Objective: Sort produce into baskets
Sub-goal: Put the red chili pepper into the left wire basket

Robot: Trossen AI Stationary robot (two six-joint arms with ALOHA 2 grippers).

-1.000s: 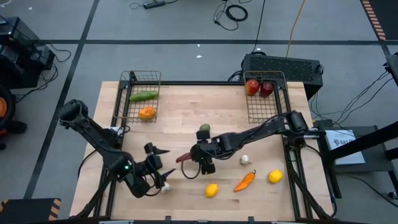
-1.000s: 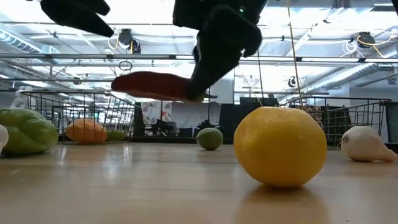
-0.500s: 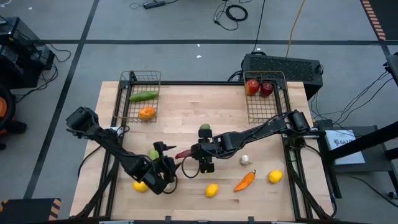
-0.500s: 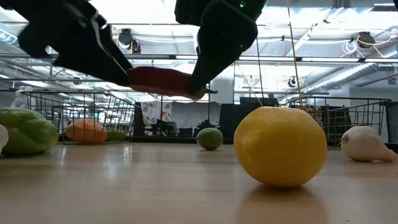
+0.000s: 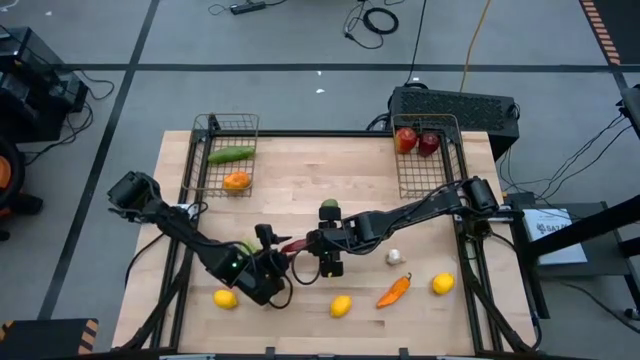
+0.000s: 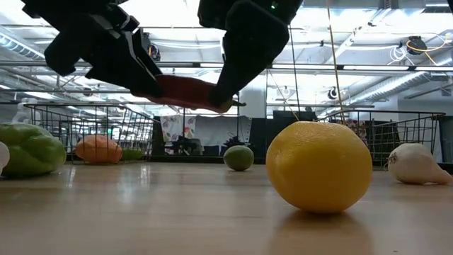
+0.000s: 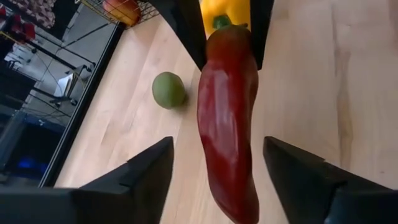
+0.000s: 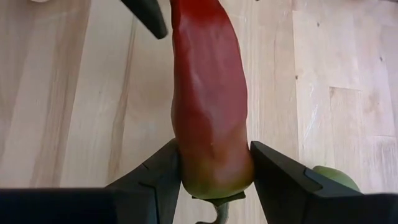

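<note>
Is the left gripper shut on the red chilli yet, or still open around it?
Open: left gripper fingers flank the long red chilli with gaps both sides. Right gripper clamps its stem end.

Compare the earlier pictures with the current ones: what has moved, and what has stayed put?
The left gripper swung in from the table's front-left toward the middle, and its fingers now straddle the red chilli, not yet touching. The right gripper stayed clamped on the chilli's stem end. The rest of the produce did not move.
</note>
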